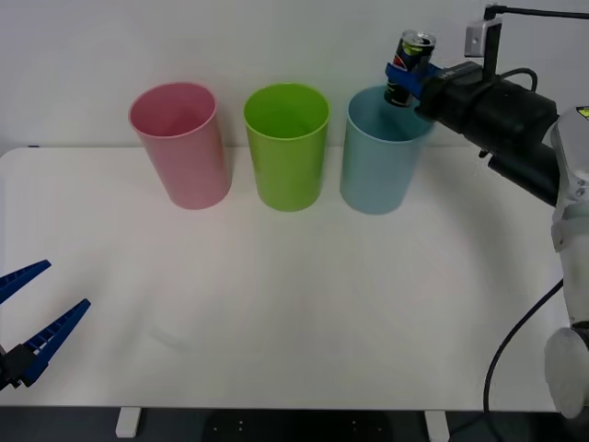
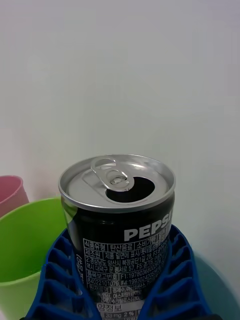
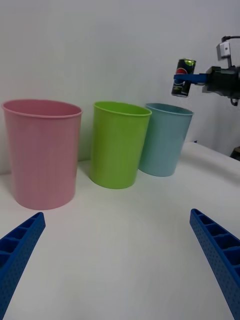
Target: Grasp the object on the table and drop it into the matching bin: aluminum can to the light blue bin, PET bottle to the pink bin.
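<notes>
My right gripper (image 1: pixel 406 75) is shut on the aluminum can (image 1: pixel 410 66), a dark can with a silver pull-tab top, and holds it upright just above the rim of the light blue bin (image 1: pixel 379 157). In the right wrist view the can (image 2: pixel 120 220) sits between my blue ribbed fingers (image 2: pixel 55 280), with the light blue bin (image 2: pixel 220 290) below it. In the left wrist view the can (image 3: pixel 183 77) hangs over the light blue bin (image 3: pixel 165 140). The pink bin (image 1: pixel 180 143) stands at the row's left. My left gripper (image 1: pixel 32 318) rests open near the table's (image 1: pixel 294 313) front left edge.
A lime green bin (image 1: pixel 287 143) stands between the pink and light blue bins. The three bins line the table's far edge, close to a white wall. The right arm's black body (image 1: pixel 502 120) and its cable reach in from the right.
</notes>
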